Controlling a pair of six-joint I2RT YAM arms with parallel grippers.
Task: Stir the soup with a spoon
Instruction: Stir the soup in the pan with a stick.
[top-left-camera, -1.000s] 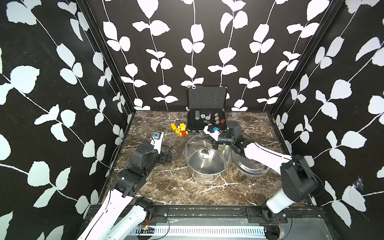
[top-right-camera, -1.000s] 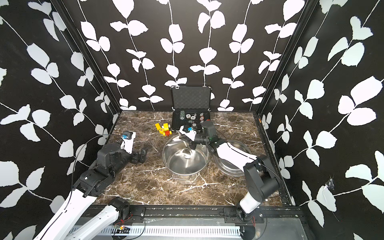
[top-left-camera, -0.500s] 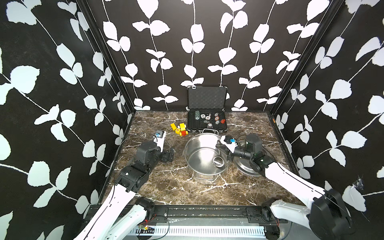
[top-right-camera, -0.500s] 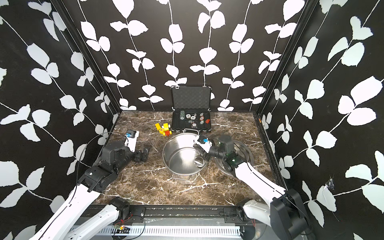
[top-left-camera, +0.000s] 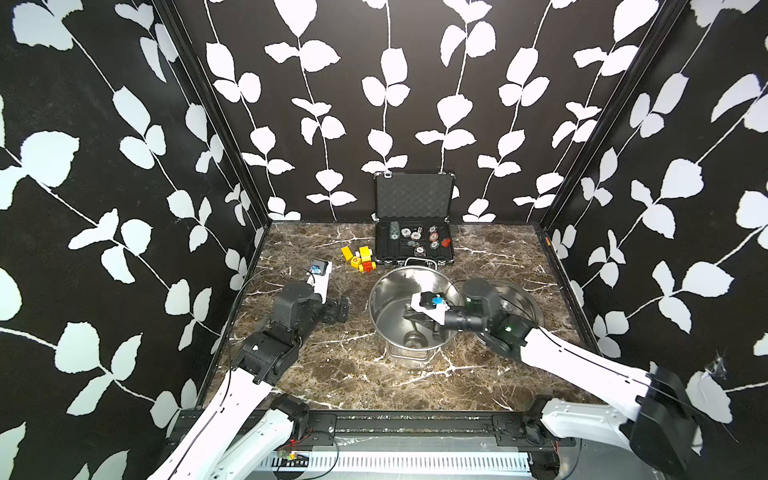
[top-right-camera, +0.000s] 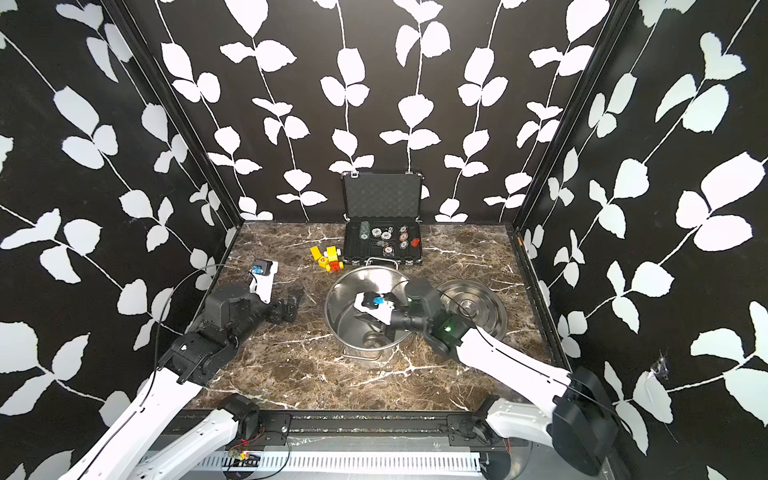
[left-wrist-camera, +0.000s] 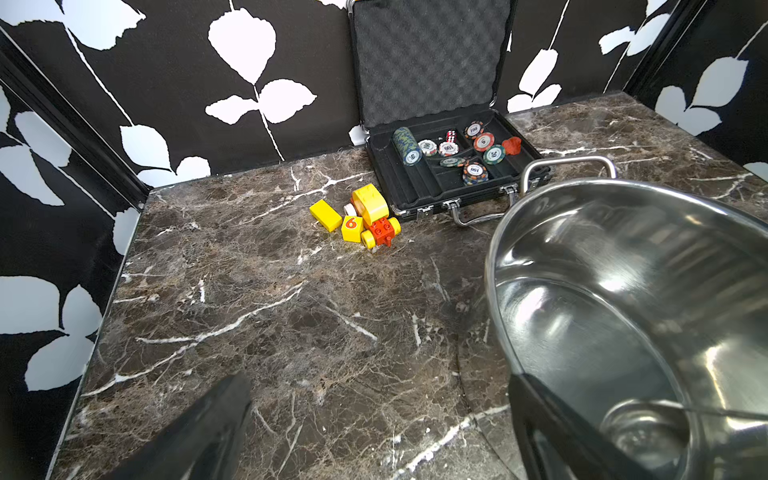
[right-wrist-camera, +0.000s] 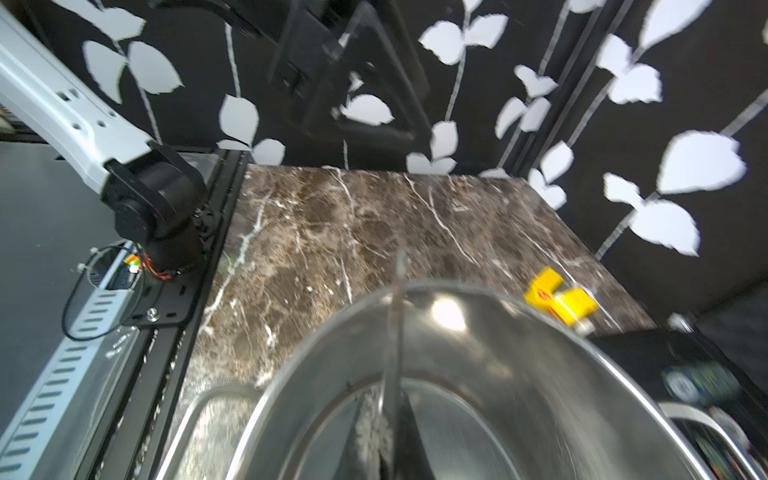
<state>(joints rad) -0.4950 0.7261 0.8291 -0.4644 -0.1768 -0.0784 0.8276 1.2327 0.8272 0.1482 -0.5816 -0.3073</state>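
The large steel pot (top-left-camera: 395, 291) (top-right-camera: 353, 291) stands mid-table in both top views, its inside bare and shiny with no soup showing. My right gripper (top-left-camera: 415, 320) (top-right-camera: 368, 318) reaches in over the rim from the right, shut on the handle of the spoon (right-wrist-camera: 392, 353). The spoon's round bowl (top-left-camera: 413, 340) (top-right-camera: 371, 338) (left-wrist-camera: 640, 432) rests on the pot's bottom near the front wall. In the right wrist view the right gripper (right-wrist-camera: 384, 419) clamps the thin handle edge-on. My left gripper (top-left-camera: 343, 309) (top-right-camera: 293, 305) (left-wrist-camera: 374, 436) hangs open and empty just left of the pot.
The flat steel lid (top-left-camera: 519, 299) (top-right-camera: 478, 299) lies right of the pot, under my right arm. An open black case (top-left-camera: 413, 249) (left-wrist-camera: 415, 183) of poker chips stands behind the pot. Yellow and red toy blocks (top-left-camera: 359, 259) (left-wrist-camera: 365, 220) lie at its left.
My right gripper has swung with the spoon from the pot's far rim round the right side toward the front. The spoon's bowl swept along inside the pot. The left arm barely moved.
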